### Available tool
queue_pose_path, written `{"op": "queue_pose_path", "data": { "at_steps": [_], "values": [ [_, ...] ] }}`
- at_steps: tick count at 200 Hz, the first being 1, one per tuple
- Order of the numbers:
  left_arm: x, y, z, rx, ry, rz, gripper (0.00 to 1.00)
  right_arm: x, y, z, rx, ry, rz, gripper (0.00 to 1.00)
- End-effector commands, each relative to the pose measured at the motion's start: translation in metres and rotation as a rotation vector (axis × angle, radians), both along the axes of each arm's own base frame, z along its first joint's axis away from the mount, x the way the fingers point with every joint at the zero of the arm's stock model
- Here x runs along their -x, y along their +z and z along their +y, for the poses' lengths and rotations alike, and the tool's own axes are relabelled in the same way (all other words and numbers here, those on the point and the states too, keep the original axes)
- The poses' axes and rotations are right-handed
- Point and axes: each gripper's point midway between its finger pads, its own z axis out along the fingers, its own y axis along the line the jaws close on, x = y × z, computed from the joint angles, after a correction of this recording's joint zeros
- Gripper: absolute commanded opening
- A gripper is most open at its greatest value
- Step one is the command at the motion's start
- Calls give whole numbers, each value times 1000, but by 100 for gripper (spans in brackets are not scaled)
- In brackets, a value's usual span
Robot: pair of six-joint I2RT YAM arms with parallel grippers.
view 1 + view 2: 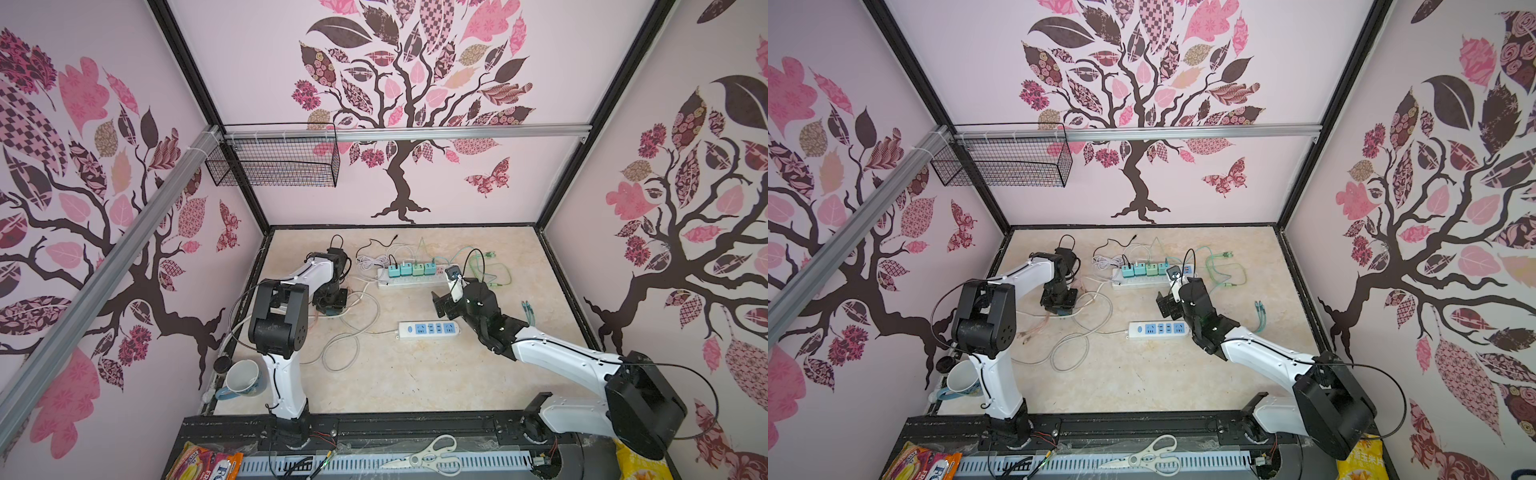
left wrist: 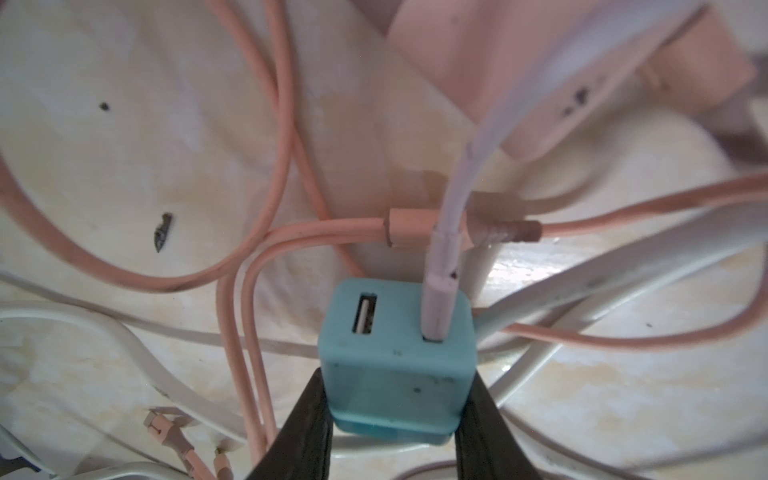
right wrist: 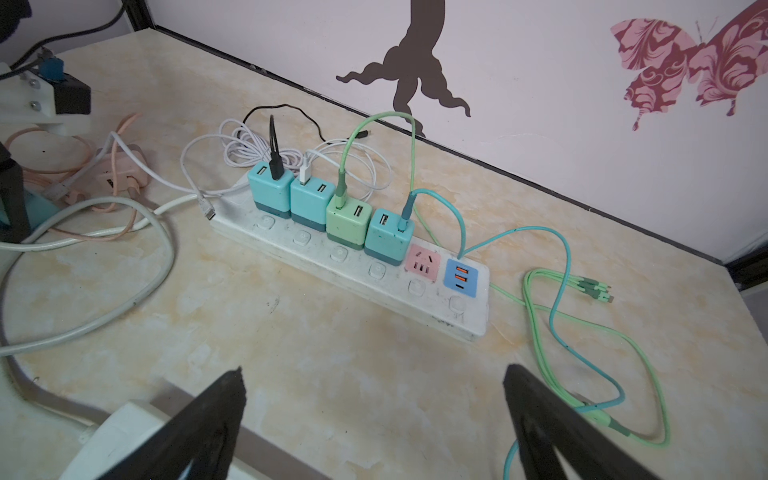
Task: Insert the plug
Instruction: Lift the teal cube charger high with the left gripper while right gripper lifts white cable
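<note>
Left gripper (image 2: 395, 374) clamped teal charger (image 2: 397, 332) by flat sides; looked light, rigid, slick; cable (image 2: 444, 253) would drag. Right gripper (image 1: 441, 305) gaped empty, pink socket (image 1: 439, 271) at 12 o'clock.

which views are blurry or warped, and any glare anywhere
left wrist view: teal charger sharp, pink adapter beyond it soft, glare on the table; right wrist view: power strip crisp, near fingers blurred; both top views: sharp, wide-angle stretch at the edges.

Yellow snack bag (image 1: 1360, 461), 5 o'clock in a top view: Chinese print "玉米片". Red-yellow packet (image 1: 921, 463), 7 o'clock: lettering cut off, illegible.
</note>
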Motion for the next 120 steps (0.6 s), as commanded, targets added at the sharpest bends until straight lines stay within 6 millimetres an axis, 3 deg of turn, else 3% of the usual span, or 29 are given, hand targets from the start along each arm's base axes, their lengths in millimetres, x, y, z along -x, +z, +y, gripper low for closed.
{"op": "queue_pose_path", "data": {
  "at_steps": [1,31,70,120],
  "values": [
    [-4,15,6,-22,1,-38,22,-5,15,-5,-61,-62,-17,100],
    [-8,61,10,24,26,-170,0,-5,25,-5,-127,-79,-22,100],
    [-9,138,5,90,22,-423,0,-4,30,8,-217,-38,12,100],
    [0,233,-15,263,-7,-694,0,5,32,65,-329,207,146,100]
  ]
}}
